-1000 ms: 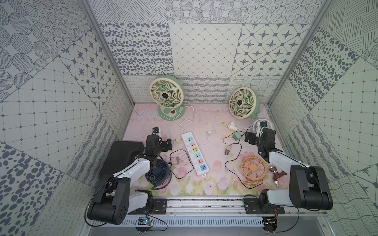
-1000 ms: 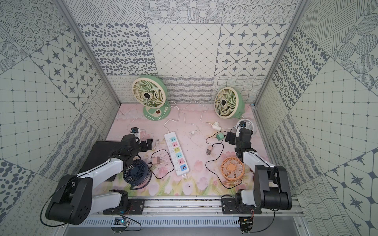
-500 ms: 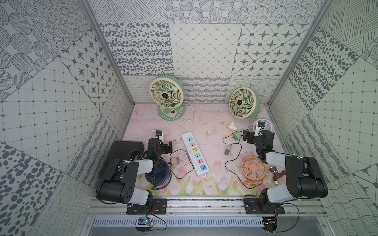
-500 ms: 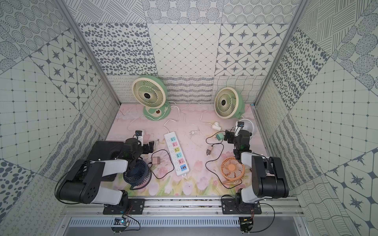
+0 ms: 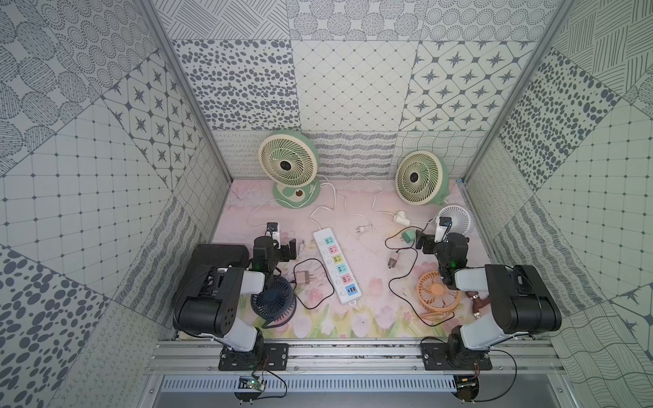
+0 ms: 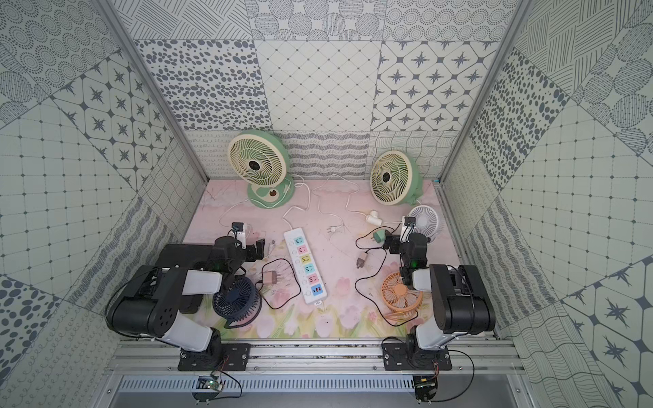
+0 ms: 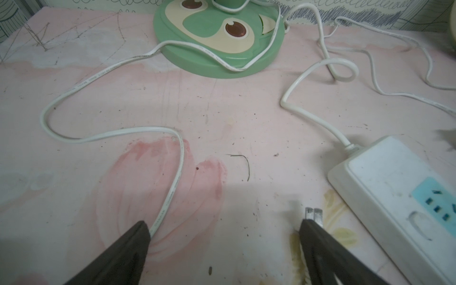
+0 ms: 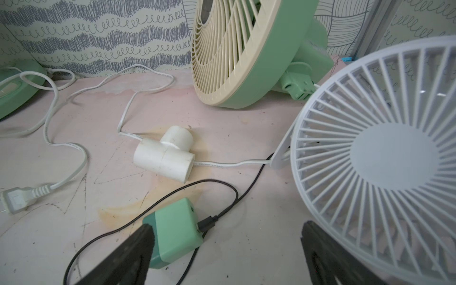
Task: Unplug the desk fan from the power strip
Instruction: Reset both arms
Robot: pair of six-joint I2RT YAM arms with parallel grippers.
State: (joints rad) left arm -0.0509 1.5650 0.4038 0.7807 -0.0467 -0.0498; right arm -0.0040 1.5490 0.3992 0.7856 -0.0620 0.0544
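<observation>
Your left gripper (image 5: 279, 247) stands with its jaws spread to full width and holds nothing; only bare tabletop (image 7: 222, 123) shows between them. A flat white fan cord (image 7: 172, 187), printed along its length, passes under the outer finger and runs forward to the glossy green fan base (image 7: 217, 37) ahead of the gripper. Two flat, bare-metal plug prongs (image 7: 313, 213) lie just beside the inner finger, clear of any socket. The plug body is hidden behind that finger.

The power strip (image 5: 337, 270) lies on the inner side of this gripper, between the two arms. It is near the left gripper and well apart from the right one. Its long axis runs roughly along the left gripper's pointing direction. The end with the thick round strip cord (image 7: 308, 116) lies ahead, and the blue USB end lies back towards the arm bases. The body is a hard white plastic bar with rounded edges and recessed pastel socket faces.

All sockets look empty in both top views, so treat the unplugging as apparently complete.

Your right gripper (image 5: 436, 240) is likewise fully spread and empty. A matte mint-green adapter (image 8: 172, 234) sits beside one finger and a ribbed white fan grille (image 8: 382, 160) beside the other.
</observation>
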